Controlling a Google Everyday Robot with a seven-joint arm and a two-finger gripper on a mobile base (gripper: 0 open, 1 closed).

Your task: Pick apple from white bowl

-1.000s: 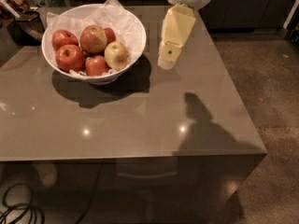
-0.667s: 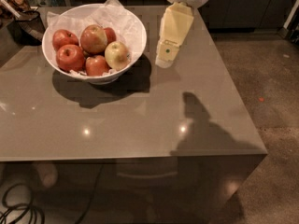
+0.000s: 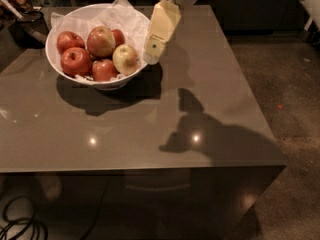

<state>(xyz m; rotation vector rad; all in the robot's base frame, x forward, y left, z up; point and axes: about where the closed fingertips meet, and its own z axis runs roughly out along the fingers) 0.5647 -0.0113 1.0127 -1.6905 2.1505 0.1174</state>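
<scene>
The white bowl (image 3: 57,64), lined with crumpled white paper, stands on the far left part of the grey table (image 3: 150,119). Several apples lie in it. The pale yellow-green apple (image 3: 125,59) lies at the bowl's right side, next to a larger red-and-yellow streaked apple (image 3: 101,41) and plain red apples (image 3: 75,60). My gripper (image 3: 151,51) hangs from the cream-coloured arm at the top and points down and left. Its tip is just right of the bowl's rim, close to the yellow-green apple.
Dark clutter (image 3: 20,9) lies beyond the table's far left corner. Cables (image 3: 22,226) lie on the floor at the lower left. The table's right edge drops to a speckled floor (image 3: 295,109).
My gripper has moved left, towards the bowl's right rim. The view has not shifted, and the bowl sits where it was.
</scene>
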